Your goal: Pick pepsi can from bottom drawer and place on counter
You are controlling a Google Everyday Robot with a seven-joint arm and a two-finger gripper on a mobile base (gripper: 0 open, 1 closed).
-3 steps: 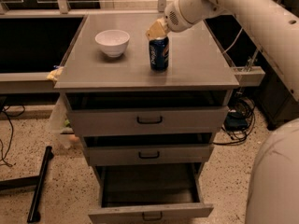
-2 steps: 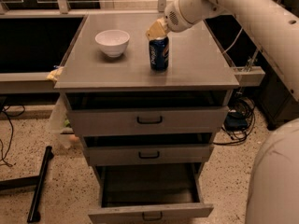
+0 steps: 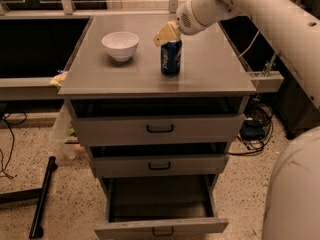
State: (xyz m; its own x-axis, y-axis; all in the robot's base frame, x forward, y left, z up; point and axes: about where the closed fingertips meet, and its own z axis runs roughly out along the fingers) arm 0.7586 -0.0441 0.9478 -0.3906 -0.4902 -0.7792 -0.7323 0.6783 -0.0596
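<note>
The pepsi can (image 3: 171, 58) stands upright on the counter (image 3: 210, 76), right of the middle. My gripper (image 3: 166, 34) is just above the can's top, at its upper left edge, on the white arm that reaches in from the upper right. The bottom drawer (image 3: 161, 227) is pulled out, and its dark interior shows nothing inside.
A white bowl (image 3: 120, 45) sits on the counter left of the can. The two upper drawers (image 3: 160, 129) are slightly pulled out. A black stand leg (image 3: 42, 199) lies on the floor at the left. Cables (image 3: 252, 134) lie at the right, and my white base (image 3: 295, 194) fills the lower right.
</note>
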